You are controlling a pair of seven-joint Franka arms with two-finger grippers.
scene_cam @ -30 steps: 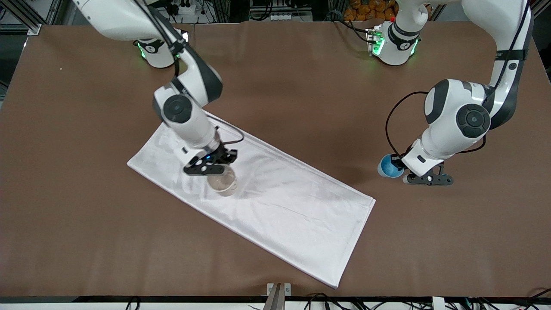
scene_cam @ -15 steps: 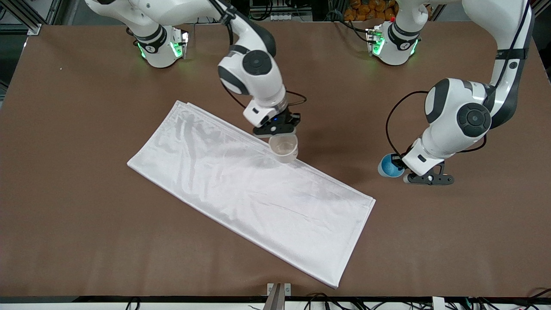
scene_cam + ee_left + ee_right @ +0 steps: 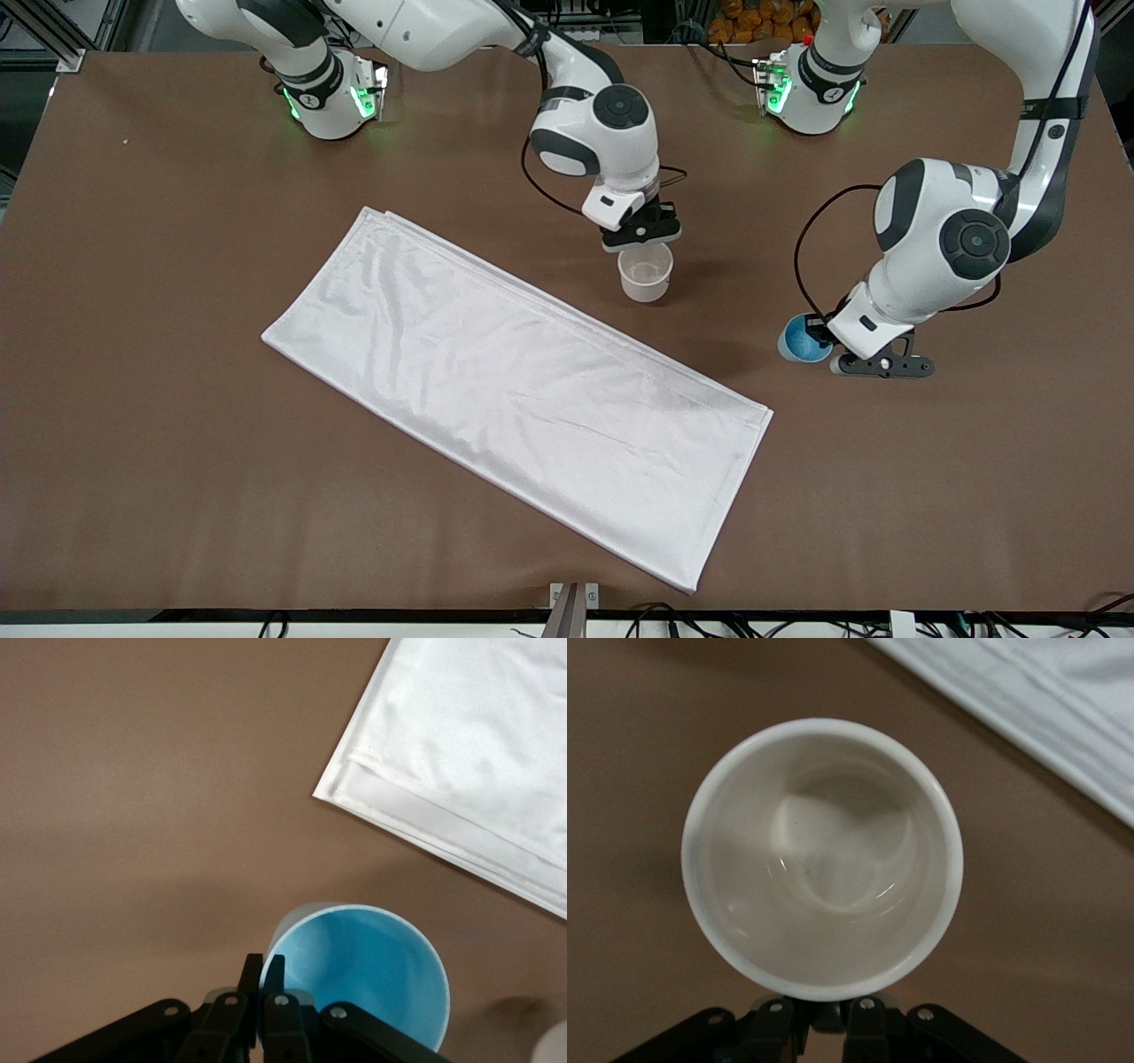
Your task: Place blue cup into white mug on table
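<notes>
- Your left gripper (image 3: 873, 365) pinches the rim of the blue cup (image 3: 802, 339), well above the table (image 3: 177, 266) near the left arm's end.
- Your right gripper (image 3: 644, 237) pinches the white mug (image 3: 645, 273) by its rim, over the table beside the white cloth (image 3: 514, 390).
- The blue cup looks light, stiff and smooth. Hold its rim firmly.
- Both arms bend down, wrists pointing at the table.

A matte brown surface (image 3: 177, 354) fills the room's view, with cables (image 3: 664, 620) and metal framing (image 3: 53, 35) along its edges.
</notes>
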